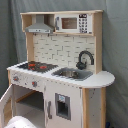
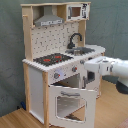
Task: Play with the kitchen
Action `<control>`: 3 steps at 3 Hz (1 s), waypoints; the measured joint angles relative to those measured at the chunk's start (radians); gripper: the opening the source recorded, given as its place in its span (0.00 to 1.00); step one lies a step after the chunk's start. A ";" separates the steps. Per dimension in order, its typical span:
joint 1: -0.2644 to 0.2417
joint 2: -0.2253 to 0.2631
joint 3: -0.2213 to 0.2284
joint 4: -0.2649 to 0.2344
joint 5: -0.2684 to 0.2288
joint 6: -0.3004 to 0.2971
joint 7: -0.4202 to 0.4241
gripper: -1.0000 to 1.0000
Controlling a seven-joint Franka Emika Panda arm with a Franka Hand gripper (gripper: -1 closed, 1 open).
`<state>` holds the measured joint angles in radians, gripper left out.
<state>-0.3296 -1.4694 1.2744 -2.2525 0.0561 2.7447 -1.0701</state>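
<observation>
The kitchen is a tall toy unit of pale wood and white panels. It has a red-ringed black hob, a black faucet over a sink, and a grey hood. Its windowed oven door hangs open, swung out to the side. In the second exterior view my white arm comes in from the right. My gripper is just in front of the knob panel, above the open door. In the first exterior view only a white, rounded piece of the arm shows at the bottom edge.
A grey curtain hangs behind the kitchen. The floor is wood. A toy microwave sits on the top shelf. A cabinet door with a dark panel is shut below the sink. The rounded counter end juts out.
</observation>
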 joint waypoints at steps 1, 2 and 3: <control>-0.001 0.012 -0.066 0.000 0.001 0.004 -0.091 1.00; -0.006 0.035 -0.129 -0.002 0.003 0.014 -0.176 1.00; -0.018 0.074 -0.180 -0.002 0.003 0.040 -0.252 1.00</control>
<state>-0.3481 -1.3957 1.0946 -2.2550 0.0595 2.7848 -1.3224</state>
